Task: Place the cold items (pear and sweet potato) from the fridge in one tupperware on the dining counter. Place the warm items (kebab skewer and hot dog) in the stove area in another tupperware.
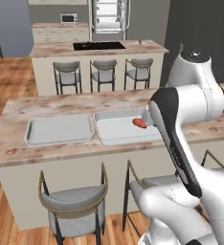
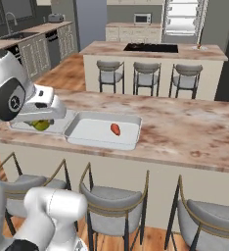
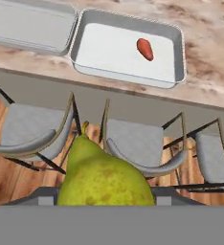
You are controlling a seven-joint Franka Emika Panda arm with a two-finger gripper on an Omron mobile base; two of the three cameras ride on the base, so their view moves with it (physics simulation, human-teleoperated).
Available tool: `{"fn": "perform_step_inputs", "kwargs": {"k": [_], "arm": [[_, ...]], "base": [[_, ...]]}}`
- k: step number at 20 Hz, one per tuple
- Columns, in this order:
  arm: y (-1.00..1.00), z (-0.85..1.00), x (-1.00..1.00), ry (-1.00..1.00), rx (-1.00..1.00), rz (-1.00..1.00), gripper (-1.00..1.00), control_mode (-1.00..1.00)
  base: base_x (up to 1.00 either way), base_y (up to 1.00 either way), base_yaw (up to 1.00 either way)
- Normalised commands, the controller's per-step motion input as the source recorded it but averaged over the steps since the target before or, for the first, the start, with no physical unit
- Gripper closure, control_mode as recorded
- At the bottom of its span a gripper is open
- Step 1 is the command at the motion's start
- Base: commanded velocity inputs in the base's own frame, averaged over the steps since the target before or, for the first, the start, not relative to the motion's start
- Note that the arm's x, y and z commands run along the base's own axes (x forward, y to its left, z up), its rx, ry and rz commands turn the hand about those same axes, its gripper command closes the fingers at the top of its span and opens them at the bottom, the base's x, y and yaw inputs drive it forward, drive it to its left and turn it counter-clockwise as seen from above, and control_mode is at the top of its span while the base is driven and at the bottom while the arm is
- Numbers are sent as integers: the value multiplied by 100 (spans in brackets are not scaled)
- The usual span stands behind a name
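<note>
grip: gripper (image 3: pixel 106 203) pinches pear (image 3: pixel 104 177), held over stools, short of counter (image 2: pixel 185 127) | sweet potato (image 3: pixel 144 49) lies in right tub (image 3: pixel 178 52) | risk: early release drops pear to floor; drifting left puts it in empty tub (image 3: pixel 32 28)

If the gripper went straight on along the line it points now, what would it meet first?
Likely a stool seat below the counter edge, not the tupperware. The gripper holds the pear, and depth is uncertain.
</note>
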Motion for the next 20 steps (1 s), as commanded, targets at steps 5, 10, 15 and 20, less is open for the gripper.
{"fn": "perform_step_inputs", "kwargs": {"k": [5,10,15,20], "arm": [[14,-64,61,58,-2,0,100,-100],[-8,-47,66,10,30,0,100,-100],[-2,-49,91,-6,32,3,100,-100],[0,-52,87,-11,16,8,100,-100]], "base": [[0,0,0],[0,0,0],[0,0,0],[0,0,0]]}}
